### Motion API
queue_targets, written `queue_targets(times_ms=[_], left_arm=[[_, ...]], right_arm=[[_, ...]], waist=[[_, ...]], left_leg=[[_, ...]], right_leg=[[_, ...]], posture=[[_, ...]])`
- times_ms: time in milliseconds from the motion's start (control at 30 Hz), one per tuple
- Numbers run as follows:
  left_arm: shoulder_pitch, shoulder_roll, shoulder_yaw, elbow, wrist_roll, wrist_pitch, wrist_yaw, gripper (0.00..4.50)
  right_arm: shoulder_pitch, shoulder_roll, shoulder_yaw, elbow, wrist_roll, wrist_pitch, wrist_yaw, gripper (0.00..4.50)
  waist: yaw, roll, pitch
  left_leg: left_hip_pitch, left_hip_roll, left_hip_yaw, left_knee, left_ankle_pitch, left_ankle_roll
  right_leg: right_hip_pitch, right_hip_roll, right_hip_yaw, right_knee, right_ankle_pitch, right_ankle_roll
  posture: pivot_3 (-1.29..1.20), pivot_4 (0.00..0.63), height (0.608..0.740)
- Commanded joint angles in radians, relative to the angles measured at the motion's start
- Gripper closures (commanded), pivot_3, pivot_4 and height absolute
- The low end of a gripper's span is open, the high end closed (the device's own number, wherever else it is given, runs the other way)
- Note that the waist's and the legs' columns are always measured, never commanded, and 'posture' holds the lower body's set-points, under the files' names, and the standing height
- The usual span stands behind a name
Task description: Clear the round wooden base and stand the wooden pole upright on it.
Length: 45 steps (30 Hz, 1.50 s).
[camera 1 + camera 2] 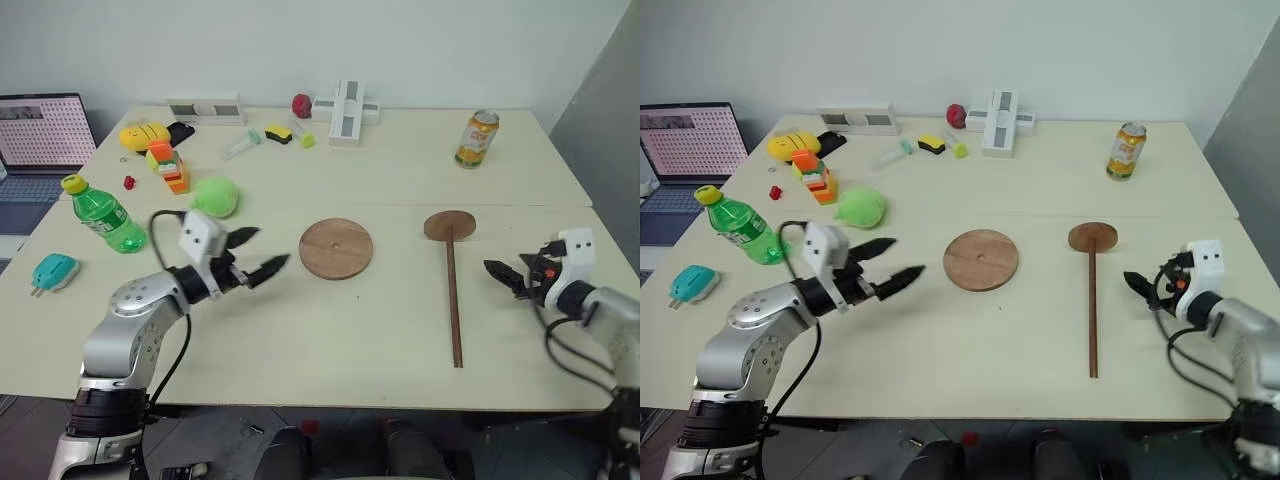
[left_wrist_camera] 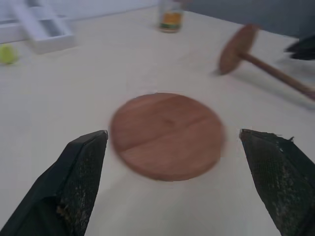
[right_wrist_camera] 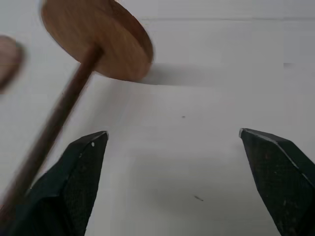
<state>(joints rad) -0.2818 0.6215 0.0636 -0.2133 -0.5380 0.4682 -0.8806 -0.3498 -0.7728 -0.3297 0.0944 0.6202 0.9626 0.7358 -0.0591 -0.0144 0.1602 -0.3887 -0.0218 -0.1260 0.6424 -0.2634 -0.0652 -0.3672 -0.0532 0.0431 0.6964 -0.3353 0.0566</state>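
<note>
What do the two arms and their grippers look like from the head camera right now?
Both arms have silver-grey metal shells with black joints. Each carries a white box-shaped camera block at the wrist and loose black cables. The left gripper and right gripper each have two black, pointed fingers. The right wrist shows a small orange-red detail.

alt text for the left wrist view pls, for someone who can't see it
The round wooden base lies flat and bare on a pale table, framed between the two open black fingers of the left gripper. Beyond it the wooden pole lies on its side, with a can and a white tray farther back.
</note>
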Motion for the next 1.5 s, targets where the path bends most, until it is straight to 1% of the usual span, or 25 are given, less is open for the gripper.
queue_targets(times_ms=[33,100,233,333,400,500,633,800,867,900,1067,1133,1167,1200,1267,1300,1400,1433,1500], left_arm=[[-0.057,0.019,-0.064,-0.113,-0.074,0.045,-0.108,0.0],[-0.079,0.014,-0.099,-0.138,-0.085,0.043,-0.152,0.0],[-0.089,0.001,-0.126,-0.141,-0.083,0.03,-0.183,0.0],[-0.067,0.012,-0.134,-0.155,-0.081,0.018,-0.214,0.0],[-0.051,0.02,-0.134,-0.165,-0.079,0.013,-0.227,0.0],[-0.04,0.016,-0.134,-0.177,-0.079,0.013,-0.224,0.0],[-0.041,-0.001,-0.135,-0.188,-0.076,0.013,-0.199,0.0],[-0.032,-0.003,-0.13,-0.196,-0.074,0.01,-0.186,0.0],[-0.026,-0.001,-0.127,-0.198,-0.068,0.003,-0.182,0.0],[-0.023,0.0,-0.126,-0.198,-0.067,0.0,-0.18,0.0],[-0.004,-0.003,-0.136,-0.19,-0.051,-0.025,-0.18,0.0],[-0.001,-0.006,-0.139,-0.192,-0.049,-0.028,-0.18,0.0],[0.003,-0.008,-0.141,-0.195,-0.05,-0.03,-0.181,0.0],[0.007,-0.009,-0.145,-0.199,-0.053,-0.031,-0.184,0.0],[0.014,-0.009,-0.147,-0.201,-0.054,-0.037,-0.188,0.0],[0.017,-0.008,-0.147,-0.201,-0.055,-0.04,-0.191,0.0],[0.018,-0.005,-0.141,-0.194,-0.058,-0.042,-0.199,0.0],[0.018,-0.005,-0.138,-0.19,-0.06,-0.042,-0.2,0.0],[0.023,-0.005,-0.128,-0.185,-0.061,-0.042,-0.197,0.0]], right_arm=[[-0.117,-0.088,0.067,0.149,0.112,0.214,0.222,0.02],[-0.187,-0.111,0.14,0.254,0.098,0.252,0.305,0.02],[-0.265,-0.112,0.248,0.388,0.049,0.257,0.402,0.02],[-0.282,-0.102,0.366,0.391,0.023,0.253,0.498,0.02],[-0.292,-0.09,0.413,0.391,0.01,0.25,0.533,0.02],[-0.319,-0.038,0.45,0.432,-0.02,0.211,0.546,0.02],[-0.37,0.04,0.45,0.499,-0.047,0.183,0.544,0.02],[-0.386,0.076,0.442,0.521,-0.072,0.17,0.545,0.02],[-0.392,0.085,0.423,0.552,-0.075,0.161,0.538,0.38],[-0.391,0.086,0.418,0.556,-0.079,0.157,0.538,0.48],[-0.399,0.066,0.41,0.542,-0.077,0.184,0.564,1.72],[-0.4,0.063,0.409,0.54,-0.08,0.19,0.571,2.3],[-0.397,0.06,0.409,0.534,-0.08,0.193,0.575,2.48],[-0.396,0.056,0.408,0.527,-0.078,0.198,0.579,2.8],[-0.395,0.044,0.404,0.492,-0.063,0.224,0.588,3.29],[-0.395,0.039,0.399,0.468,-0.051,0.242,0.589,3.43],[-0.412,0.027,0.365,0.385,-0.002,0.312,0.587,4.16],[-0.423,0.027,0.35,0.354,0.018,0.334,0.582,4.24],[-0.45,0.041,0.311,0.295,0.058,0.374,0.558,4.24]], waist=[[0.002,0.0,0.0],[0.001,-0.001,0.0],[0.001,-0.001,0.001],[0.0,-0.001,0.001],[0.0,-0.001,0.001],[0.001,-0.001,0.001],[-0.003,-0.001,0.001],[-0.004,-0.001,0.001],[-0.004,-0.001,0.001],[-0.004,-0.001,0.001],[-0.002,-0.001,0.001],[0.0,-0.001,0.001],[0.0,-0.001,0.001],[0.001,-0.001,0.001],[0.001,-0.001,0.001],[0.001,0.0,0.001],[0.0,0.0,0.001],[0.0,0.0,0.001],[0.0,0.0,0.001]], left_leg=[[0.0,0.0,0.0,0.0,0.0,0.0],[-0.001,0.0,0.0,0.0,-0.001,0.002],[-0.003,0.0,0.0,0.001,-0.002,0.003],[-0.005,0.0,0.0,0.002,-0.002,0.003],[-0.005,0.0,0.0,0.002,-0.002,0.003],[-0.005,0.0,-0.001,0.002,-0.002,0.003],[-0.005,0.0,-0.001,0.003,-0.002,0.003],[-0.005,0.0,-0.002,0.003,-0.002,0.003],[-0.005,0.0,-0.002,0.003,-0.002,0.003],[-0.005,0.0,-0.002,0.003,-0.002,0.003],[-0.005,0.0,-0.002,0.003,-0.002,0.003],[-0.006,0.0,-0.002,0.003,-0.002,0.003],[-0.006,0.0,-0.002,0.003,-0.002,0.003],[-0.006,0.0,-0.002,0.003,-0.002,0.003],[-0.006,0.0,-0.002,0.003,-0.002,0.003],[-0.006,0.0,-0.002,0.003,-0.002,0.003],[-0.006,0.0,-0.002,0.003,-0.002,0.003],[-0.006,0.0,-0.002,0.003,-0.002,0.003],[-0.007,0.0,-0.002,0.003,-0.002,0.003]], right_leg=[[0.0,0.0,0.0,0.0,0.0,0.0],[0.0,0.0,-0.001,-0.002,0.0,0.0],[0.0,0.0,-0.001,-0.004,0.0,0.0],[-0.002,0.0,-0.001,-0.004,0.0,0.0],[-0.002,0.0,-0.002,-0.004,0.0,0.0],[-0.002,0.0,-0.002,-0.004,0.0,0.0],[-0.002,0.0,-0.002,-0.004,0.0,0.001],[-0.002,0.0,-0.002,-0.004,0.0,0.001],[-0.002,0.0,-0.002,-0.004,0.0,0.001],[-0.002,0.0,-0.002,-0.003,0.0,0.001],[-0.002,0.0,-0.002,-0.004,0.0,0.001],[-0.002,0.0,-0.002,-0.004,0.0,0.001],[-0.002,0.0,-0.002,-0.004,0.0,0.001],[-0.002,0.0,-0.002,-0.004,0.0,0.001],[-0.002,0.0,-0.002,-0.004,0.0,0.001],[-0.002,0.0,-0.002,-0.004,0.0,0.001],[-0.003,0.0,-0.002,-0.004,0.0,0.001],[-0.003,0.0,-0.002,-0.004,0.0,0.001],[-0.004,0.0,-0.002,-0.003,0.0,0.001]], posture=[[0.0,0.15,0.74],[0.0,0.15,0.74],[0.0,0.15,0.74],[0.0,0.15,0.74],[0.0,0.15,0.74],[0.0,0.15,0.74],[0.0,0.15,0.74],[0.0,0.15,0.74],[0.0,0.15,0.74],[0.0,0.15,0.74],[0.0,0.15,0.74],[0.0,0.15,0.74],[0.0,0.15,0.74],[0.0,0.15,0.74],[0.0,0.15,0.74],[0.0,0.15,0.74],[0.0,0.15,0.74],[0.0,0.15,0.74],[0.0,0.15,0.74]])
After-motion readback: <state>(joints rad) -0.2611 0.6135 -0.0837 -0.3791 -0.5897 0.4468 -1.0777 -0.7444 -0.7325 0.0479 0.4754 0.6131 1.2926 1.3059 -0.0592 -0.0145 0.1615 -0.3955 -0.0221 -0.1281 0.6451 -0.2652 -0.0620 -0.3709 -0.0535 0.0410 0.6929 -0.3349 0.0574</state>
